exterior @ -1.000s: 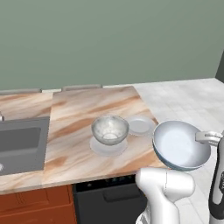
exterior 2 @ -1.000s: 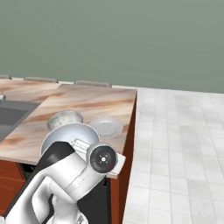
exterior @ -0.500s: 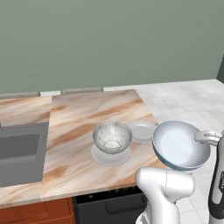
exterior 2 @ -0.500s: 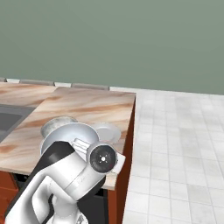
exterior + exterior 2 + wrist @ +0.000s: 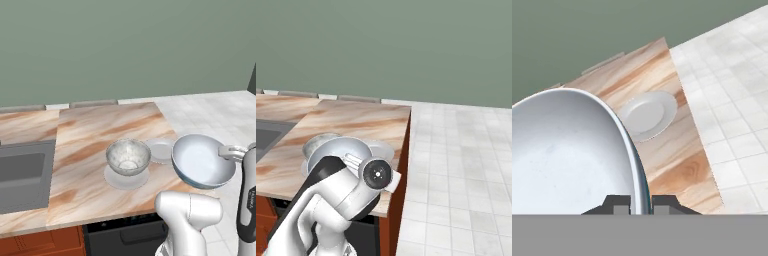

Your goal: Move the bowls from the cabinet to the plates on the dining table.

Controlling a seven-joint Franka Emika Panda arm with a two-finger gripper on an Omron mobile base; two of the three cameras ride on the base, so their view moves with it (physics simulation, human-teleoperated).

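a mottled grey-silver bowl (image 5: 128, 156) already sits on one pale round plate (image 5: 126, 177) on the marble dining table (image 5: 95, 145). the gripper (image 5: 641, 202) pinches the bluish-white bowl's (image 5: 202, 160) rim, near the table's right edge; the empty small plate (image 5: 648, 114) awaits it.

Glossy bowl (image 5: 567, 160), veined marble table (image 5: 667, 150)

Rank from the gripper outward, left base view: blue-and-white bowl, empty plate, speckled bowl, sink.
1. blue-and-white bowl: held in the gripper, off the table's right edge.
2. empty plate: on the dining table, just left of the held bowl.
3. speckled bowl: sitting on its own plate, further left.
4. sink: far left.
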